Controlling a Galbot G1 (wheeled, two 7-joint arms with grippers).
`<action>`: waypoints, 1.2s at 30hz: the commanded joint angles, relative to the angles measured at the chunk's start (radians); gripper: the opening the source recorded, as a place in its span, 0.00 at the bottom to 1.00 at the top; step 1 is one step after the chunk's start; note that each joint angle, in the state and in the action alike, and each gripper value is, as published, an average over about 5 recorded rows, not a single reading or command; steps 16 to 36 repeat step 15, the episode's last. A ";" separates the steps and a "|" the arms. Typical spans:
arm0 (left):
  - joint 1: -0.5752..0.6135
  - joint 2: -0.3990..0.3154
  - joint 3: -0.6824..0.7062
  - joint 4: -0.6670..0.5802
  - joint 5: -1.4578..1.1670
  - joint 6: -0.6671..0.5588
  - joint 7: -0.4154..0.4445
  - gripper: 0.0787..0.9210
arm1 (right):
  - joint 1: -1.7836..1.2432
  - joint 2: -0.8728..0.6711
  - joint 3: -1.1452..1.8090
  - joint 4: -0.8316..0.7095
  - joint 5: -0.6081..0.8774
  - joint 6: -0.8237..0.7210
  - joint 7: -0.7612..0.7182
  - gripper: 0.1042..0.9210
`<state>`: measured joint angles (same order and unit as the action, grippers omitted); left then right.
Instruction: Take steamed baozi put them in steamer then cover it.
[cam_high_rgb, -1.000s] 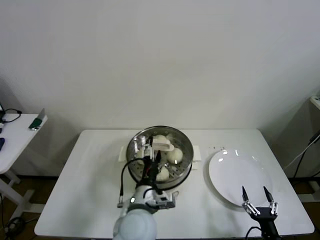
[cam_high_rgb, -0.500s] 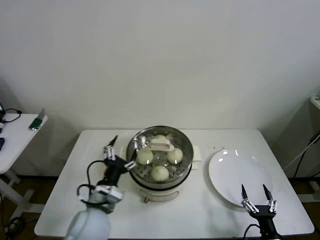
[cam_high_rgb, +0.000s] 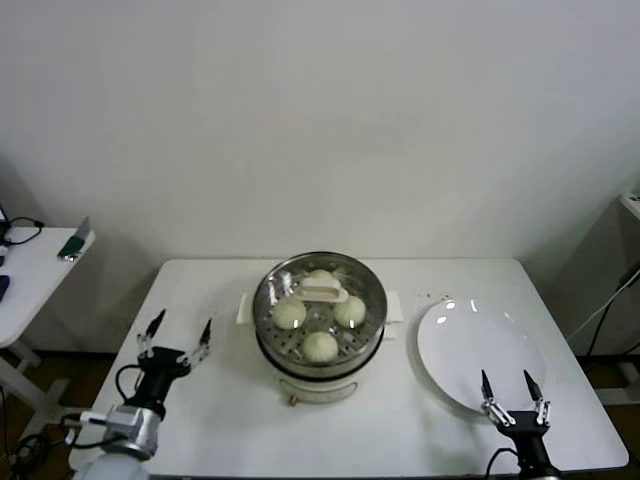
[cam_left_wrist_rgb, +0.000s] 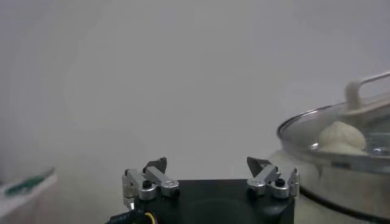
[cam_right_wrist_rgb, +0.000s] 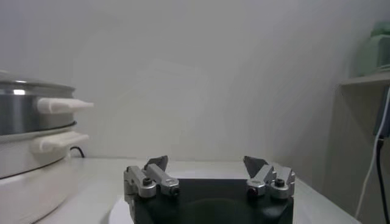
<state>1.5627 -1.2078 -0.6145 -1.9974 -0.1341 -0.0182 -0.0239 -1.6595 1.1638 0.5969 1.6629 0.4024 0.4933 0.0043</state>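
The left claw (cam_high_rgb: 178, 335) has been pulled clear of the steamer (cam_high_rgb: 320, 310): a second ago it was hanging right over the basket, half a second ago it was at the steamer's left rim, and now it is seen well out over the counter (cam_high_rgb: 220, 400) near its left edge. The steamer itself has not moved, and the cover (cam_high_rgb: 321, 300) is now left sitting on it, its cream-white handle (cam_high_rgb: 325, 293) lying across the top. The steamed baozi (cam_high_rgb: 320, 345) are seen through the glass, four of them inside the basket, at the middle of the counter toward its far edge.

The left claw is held well above the counter, fingers pointed up and away toward the far edge, spread wide with nothing between them. From the left wrist view the two fingertips are seen well apart, with the covered steamer (cam_left_wrist_rgb: 341, 152) off to one side and a bun (cam_left_wrist_rgb: 339, 136) visible under the glass.

The right claw (cam_high_rgb: 510, 395) has barely shifted; it is parked near the counter's front right corner, over the near rim of the white plate (cam_high_rgb: 480, 345), fingers wide apart and holding nothing. The same empty spread is shown in the right wrist view (cam_right_wrist_rgb: 207, 165).
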 joint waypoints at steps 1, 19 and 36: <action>0.067 -0.009 -0.063 0.169 -0.212 -0.221 0.003 0.88 | 0.010 0.001 -0.003 -0.026 -0.002 0.003 -0.001 0.88; 0.068 -0.018 -0.032 0.197 -0.180 -0.229 0.018 0.88 | 0.016 0.005 -0.008 -0.021 0.002 -0.005 -0.002 0.88; 0.068 -0.018 -0.032 0.197 -0.180 -0.229 0.018 0.88 | 0.016 0.005 -0.008 -0.021 0.002 -0.005 -0.002 0.88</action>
